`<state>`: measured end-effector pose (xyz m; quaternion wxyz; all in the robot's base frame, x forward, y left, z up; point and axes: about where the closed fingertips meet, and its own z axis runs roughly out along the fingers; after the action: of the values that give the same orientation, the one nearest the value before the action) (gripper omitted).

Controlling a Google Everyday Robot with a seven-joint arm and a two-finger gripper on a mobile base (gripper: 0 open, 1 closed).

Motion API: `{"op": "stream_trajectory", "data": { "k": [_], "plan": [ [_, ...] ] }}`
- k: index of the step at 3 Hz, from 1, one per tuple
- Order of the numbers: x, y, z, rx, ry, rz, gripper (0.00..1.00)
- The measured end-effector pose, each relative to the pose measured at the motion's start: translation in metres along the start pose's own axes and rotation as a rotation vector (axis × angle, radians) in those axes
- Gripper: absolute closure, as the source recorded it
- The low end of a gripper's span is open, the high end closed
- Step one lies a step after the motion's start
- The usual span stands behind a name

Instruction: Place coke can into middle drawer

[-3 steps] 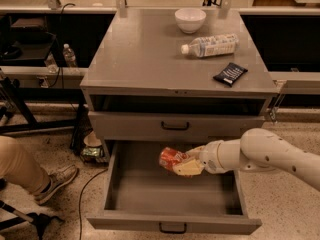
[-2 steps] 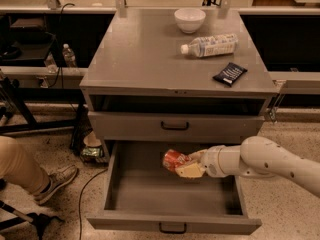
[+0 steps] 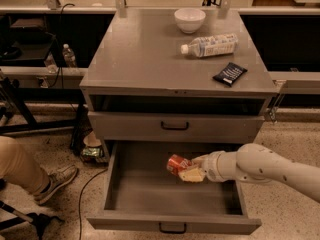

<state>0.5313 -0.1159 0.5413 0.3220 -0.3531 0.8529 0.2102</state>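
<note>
Nearest is the wide, deep grey metal middle drawer (image 3: 131,223), pulled fully out, its low front panel carrying a small black handle (image 3: 172,228). Over the right half of that drawer's open box, the end effector (image 3: 187,170) on the white robot arm (image 3: 265,166) reaches in from the drawer's right side. It is clamped on the small red-orange coke can (image 3: 176,163), which tilts above the drawer floor with its top pointing left; whether the can touches the floor cannot be told. Left of the drawer, on the speckled floor, is a person's tan-trousered leg (image 3: 17,164) and a worn grey shoe (image 3: 56,181). Directly above the drawer sits the tall flat grey drawer front (image 3: 125,126), shut, with its own black handle. Higher and further back than the drawer is the cabinet's grey tabletop (image 3: 140,54). It carries a flat black packet (image 3: 230,74) near its right front edge, then a clear plastic bottle (image 3: 210,45) with a white cap lying on its side. A white round bowl (image 3: 189,19) stands furthest back.
</note>
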Motion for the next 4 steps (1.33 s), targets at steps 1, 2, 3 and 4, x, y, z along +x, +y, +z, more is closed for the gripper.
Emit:
{"op": "stream_trajectory", "data": {
  "k": [1, 2, 3, 4],
  "plan": [
    [0.013, -0.021, 0.049, 0.003, -0.018, -0.010, 1.00],
    [0.017, -0.026, 0.063, 0.010, -0.015, -0.008, 1.00],
    [0.028, -0.037, 0.090, 0.034, -0.027, 0.003, 1.00],
    [0.036, -0.046, 0.109, 0.062, -0.038, 0.010, 0.82]
  ]
}}
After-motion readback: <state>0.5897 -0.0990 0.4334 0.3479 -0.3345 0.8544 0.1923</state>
